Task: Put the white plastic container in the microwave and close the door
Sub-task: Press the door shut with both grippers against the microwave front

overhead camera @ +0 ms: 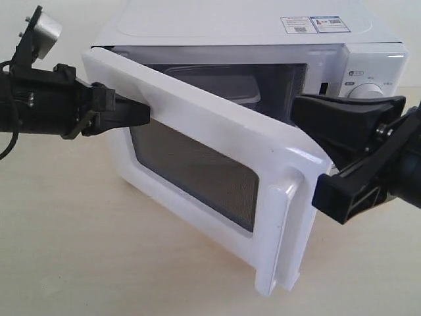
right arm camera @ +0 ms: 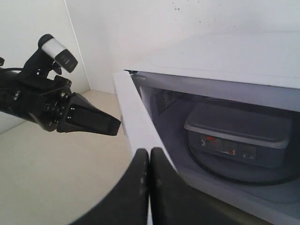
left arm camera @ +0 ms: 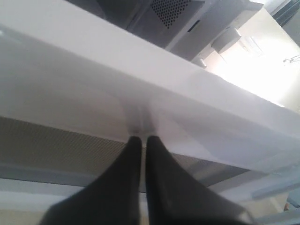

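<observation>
The white microwave (overhead camera: 263,26) stands with its door (overhead camera: 197,99) swung about halfway open. On the turntable inside rests the white plastic container (right arm camera: 239,129), lid on and label facing out; the exterior view shows it dimly (overhead camera: 231,85). My left gripper (overhead camera: 146,113) is shut, and its tip (left arm camera: 139,138) presses on the door's outer face just above the dark window (overhead camera: 191,168). My right gripper (overhead camera: 296,108) is shut too and empty, hovering by the door's free edge near the cavity opening. Its tip (right arm camera: 149,152) sits close to the door's top edge (right arm camera: 133,112).
The door's tall white handle (overhead camera: 284,237) juts toward the front of the beige table (overhead camera: 99,263). A dial (overhead camera: 368,89) shows on the right panel, partly behind my right arm. Stickers (overhead camera: 314,25) lie on the microwave's top. A white wall (right arm camera: 140,28) stands behind.
</observation>
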Robot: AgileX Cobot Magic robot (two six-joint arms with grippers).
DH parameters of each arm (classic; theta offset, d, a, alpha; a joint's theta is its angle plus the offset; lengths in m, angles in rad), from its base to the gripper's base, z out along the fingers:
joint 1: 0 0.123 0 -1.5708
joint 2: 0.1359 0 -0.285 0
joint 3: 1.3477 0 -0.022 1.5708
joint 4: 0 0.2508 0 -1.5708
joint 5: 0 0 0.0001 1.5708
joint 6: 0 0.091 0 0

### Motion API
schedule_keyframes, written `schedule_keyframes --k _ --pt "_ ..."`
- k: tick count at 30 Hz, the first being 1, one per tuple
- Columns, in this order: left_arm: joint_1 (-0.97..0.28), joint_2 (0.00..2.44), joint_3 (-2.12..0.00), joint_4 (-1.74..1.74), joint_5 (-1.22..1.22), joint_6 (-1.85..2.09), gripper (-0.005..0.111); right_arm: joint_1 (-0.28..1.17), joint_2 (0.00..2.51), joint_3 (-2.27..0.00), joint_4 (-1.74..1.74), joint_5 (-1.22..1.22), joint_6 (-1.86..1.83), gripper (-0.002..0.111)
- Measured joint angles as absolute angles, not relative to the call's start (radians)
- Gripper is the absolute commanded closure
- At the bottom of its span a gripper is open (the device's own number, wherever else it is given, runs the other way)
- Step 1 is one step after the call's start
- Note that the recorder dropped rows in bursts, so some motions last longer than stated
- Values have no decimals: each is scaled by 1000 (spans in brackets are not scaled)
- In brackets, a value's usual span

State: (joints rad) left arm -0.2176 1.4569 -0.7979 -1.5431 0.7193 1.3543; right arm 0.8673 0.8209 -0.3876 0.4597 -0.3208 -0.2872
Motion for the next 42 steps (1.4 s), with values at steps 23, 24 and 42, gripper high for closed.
schedule_keyframes --k 23,24,42 --pt "-218 1618 -936 -1543 710 1354 102 867 891 -388 462 -316 -279 109" --pt "-218 1618 -936 -1543 710 1354 102 867 933 -395 467 -343 -277 109" --pt "-218 1618 -936 -1543 710 1354 102 867 1309 -506 811 -754 -422 109"
